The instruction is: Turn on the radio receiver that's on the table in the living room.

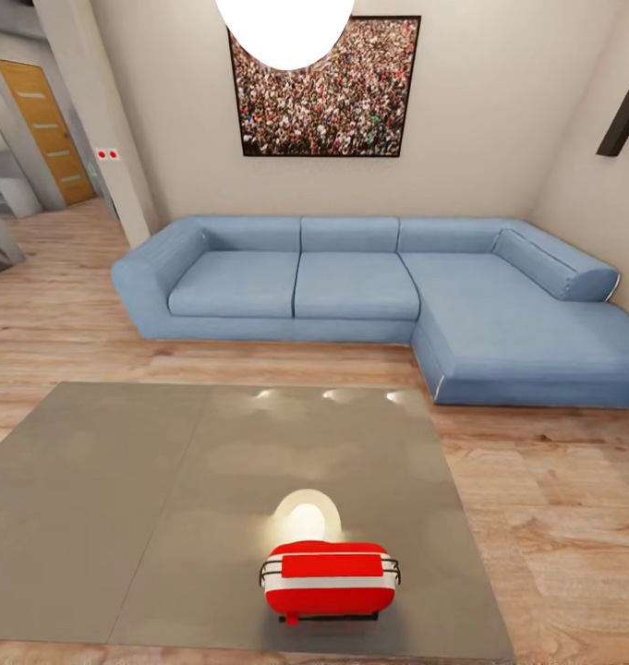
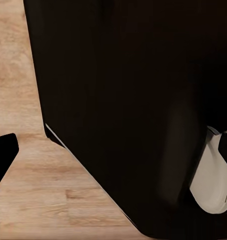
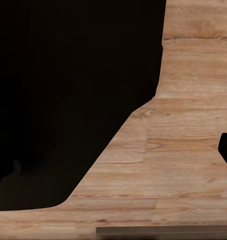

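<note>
Radio receiver (image 1: 329, 580), red with a white band, sits near the front edge of the grey worktop (image 1: 120, 517); no readable writing; gripper states cannot be told.

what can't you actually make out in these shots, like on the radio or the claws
- Radio receiver, head view: seen from above and behind; its dial, speaker slits and any switch face away, so its on/off state cannot be told.
- Pendant lamp, head view: cut off by the top edge.
- Left wrist view: a dark body blocks most of the frame; claw state cannot be told.
- Right wrist view: a dark mass covers the floor; claw state cannot be told.
</note>
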### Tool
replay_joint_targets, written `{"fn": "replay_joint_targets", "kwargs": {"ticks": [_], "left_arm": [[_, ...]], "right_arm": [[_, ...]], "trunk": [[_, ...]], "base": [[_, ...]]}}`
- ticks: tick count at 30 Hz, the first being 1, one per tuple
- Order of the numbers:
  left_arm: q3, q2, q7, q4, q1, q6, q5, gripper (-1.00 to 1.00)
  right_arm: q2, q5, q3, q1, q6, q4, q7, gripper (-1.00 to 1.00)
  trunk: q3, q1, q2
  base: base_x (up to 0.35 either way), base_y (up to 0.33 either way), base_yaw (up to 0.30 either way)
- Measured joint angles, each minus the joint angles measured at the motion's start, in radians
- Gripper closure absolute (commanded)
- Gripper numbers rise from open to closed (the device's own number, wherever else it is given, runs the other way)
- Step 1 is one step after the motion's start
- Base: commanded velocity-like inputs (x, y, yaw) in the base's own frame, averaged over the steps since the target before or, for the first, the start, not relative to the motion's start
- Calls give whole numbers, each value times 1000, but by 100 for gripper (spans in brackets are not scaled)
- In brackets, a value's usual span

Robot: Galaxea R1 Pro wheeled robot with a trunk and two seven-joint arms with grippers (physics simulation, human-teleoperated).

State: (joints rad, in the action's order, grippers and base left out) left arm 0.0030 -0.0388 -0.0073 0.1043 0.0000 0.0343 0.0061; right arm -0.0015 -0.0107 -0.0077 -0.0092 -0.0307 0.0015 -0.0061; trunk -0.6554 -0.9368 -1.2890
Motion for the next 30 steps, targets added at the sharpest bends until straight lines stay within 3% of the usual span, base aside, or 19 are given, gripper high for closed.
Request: {"fn": "replay_joint_targets", "kwargs": {"ticks": [14,30], "left_arm": [[0,0,0,0,0,1,-1,-100],[-4,1,-4,13,0,3,-6,-100]], "right_arm": [[0,0,0,0,0,0,0,-100],[-3,11,5,0,7,-9,1,-100]], "trunk": [[-22,0,0],[-24,0,0]], "base": [[0,0,0],[0,0,0]]}}
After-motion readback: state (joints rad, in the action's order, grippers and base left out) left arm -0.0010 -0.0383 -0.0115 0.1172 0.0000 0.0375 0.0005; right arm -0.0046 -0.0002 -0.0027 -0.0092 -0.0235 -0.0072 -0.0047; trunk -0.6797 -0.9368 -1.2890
